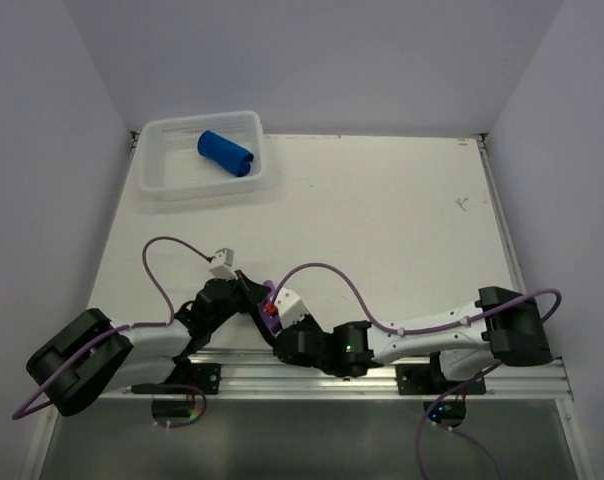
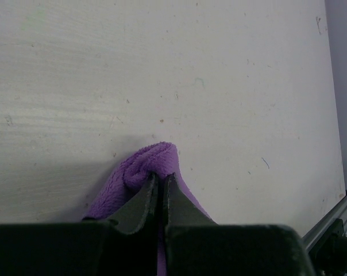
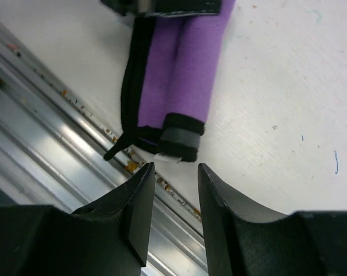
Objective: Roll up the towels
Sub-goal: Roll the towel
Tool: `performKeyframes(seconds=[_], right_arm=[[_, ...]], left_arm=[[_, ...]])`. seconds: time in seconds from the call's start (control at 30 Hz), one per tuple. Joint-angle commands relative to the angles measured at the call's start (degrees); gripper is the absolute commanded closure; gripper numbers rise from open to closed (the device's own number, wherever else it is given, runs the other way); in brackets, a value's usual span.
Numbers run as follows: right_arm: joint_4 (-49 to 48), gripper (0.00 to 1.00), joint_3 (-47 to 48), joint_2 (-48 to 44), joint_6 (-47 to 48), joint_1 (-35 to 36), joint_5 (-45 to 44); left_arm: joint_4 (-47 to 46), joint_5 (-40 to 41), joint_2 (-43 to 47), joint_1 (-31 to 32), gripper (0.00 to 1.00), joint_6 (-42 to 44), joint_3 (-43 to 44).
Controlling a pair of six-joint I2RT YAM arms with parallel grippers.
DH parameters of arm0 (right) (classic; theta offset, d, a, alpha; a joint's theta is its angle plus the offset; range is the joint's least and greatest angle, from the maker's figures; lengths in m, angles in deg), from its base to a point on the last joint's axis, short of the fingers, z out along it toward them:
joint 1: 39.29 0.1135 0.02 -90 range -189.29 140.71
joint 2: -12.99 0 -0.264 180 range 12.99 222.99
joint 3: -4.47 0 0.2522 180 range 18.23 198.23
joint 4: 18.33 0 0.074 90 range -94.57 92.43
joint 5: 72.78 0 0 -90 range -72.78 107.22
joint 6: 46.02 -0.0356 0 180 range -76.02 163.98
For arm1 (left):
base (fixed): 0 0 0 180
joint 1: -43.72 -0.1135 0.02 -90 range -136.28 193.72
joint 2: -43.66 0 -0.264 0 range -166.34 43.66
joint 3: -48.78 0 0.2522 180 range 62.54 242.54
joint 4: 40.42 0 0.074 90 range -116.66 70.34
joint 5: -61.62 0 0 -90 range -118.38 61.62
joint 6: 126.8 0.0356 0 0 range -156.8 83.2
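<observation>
- My left pincer is pinched tight on a fold of the purple towel, by the table's near edge.
- My right pincer stands parted, gripping nothing, just short of that towel's dark-edged end.
- The blue towel lies rolled in the white basket, far left.

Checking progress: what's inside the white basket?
One rolled blue towel lies inside the white basket, toward its far right end. No other item shows there; the basket floor under the towel is covered.
</observation>
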Motion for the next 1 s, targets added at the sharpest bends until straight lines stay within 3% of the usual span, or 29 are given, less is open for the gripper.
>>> performKeyframes(seconds=[0.0, 0.17, 0.4, 0.97], right_arm=[[-10.22, 0.61, -4.49, -6.34, -5.62, -6.52, 8.93], [-17.7, 0.61, -10.21, -9.33, -10.63, -15.83, 20.61], [-27.54, 0.58, -13.99, -5.57, -17.22, -21.74, 29.77], [-30.98, 0.52, -16.81, 3.58, -17.58, -21.83, 28.72]], left_arm=[[-2.87, 2.9, 1.15, -0.11, 1.0, 0.25, -5.82], [-2.26, 3.52, 2.38, 0.16, 1.0, 0.08, -5.99], [-1.12, 4.49, 2.47, 0.95, 1.0, -0.19, -5.64], [-0.85, 5.45, 3.52, 1.83, 1.0, -0.36, -6.08]])
